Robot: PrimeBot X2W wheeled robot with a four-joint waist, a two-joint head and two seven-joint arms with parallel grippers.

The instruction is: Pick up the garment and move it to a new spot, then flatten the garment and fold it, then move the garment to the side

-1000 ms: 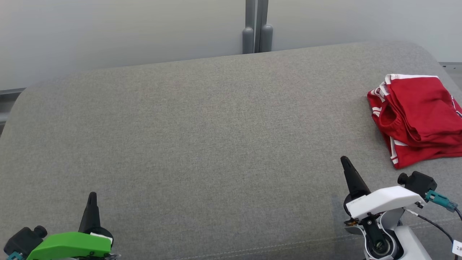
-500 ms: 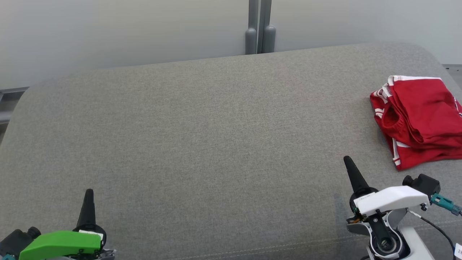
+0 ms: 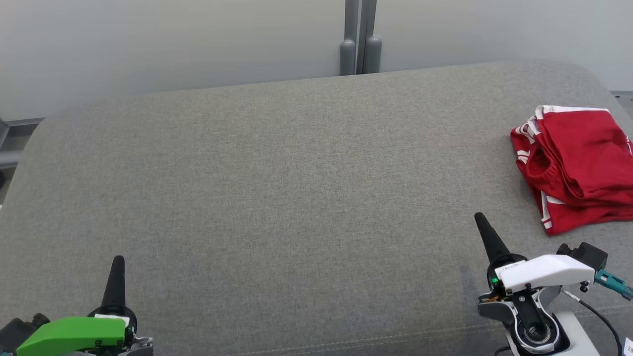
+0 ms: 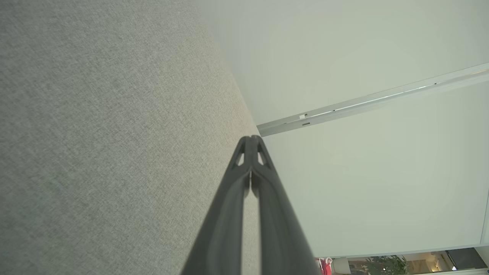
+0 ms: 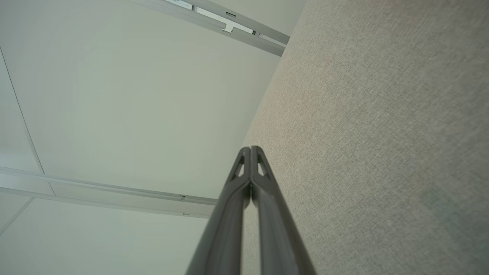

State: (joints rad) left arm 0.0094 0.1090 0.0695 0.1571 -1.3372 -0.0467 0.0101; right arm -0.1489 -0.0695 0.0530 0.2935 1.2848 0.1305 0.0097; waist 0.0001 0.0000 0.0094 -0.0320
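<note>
A red garment (image 3: 578, 165) with white trim lies folded in a bundle at the right edge of the grey cushion (image 3: 296, 198), partly cut off by the head view's border. My right gripper (image 3: 478, 217) hovers low at the lower right, shut and empty, well short of the garment. My left gripper (image 3: 117, 260) stands at the lower left, likewise shut with nothing held. Each wrist view shows the gripper (image 4: 250, 139) and gripper (image 5: 250, 149) with fingertips pressed together over the grey fabric.
A pale wall rises behind the cushion, with a grey vertical post (image 3: 360, 37) at top centre. The cushion's rounded corners fall away at far left and far right. A cable and teal connector (image 3: 613, 284) hang off my right wrist.
The head camera has shifted slightly, so everything sits a little right and lower. Both grippers have stayed in nearly the same place. The garment lies unmoved.
</note>
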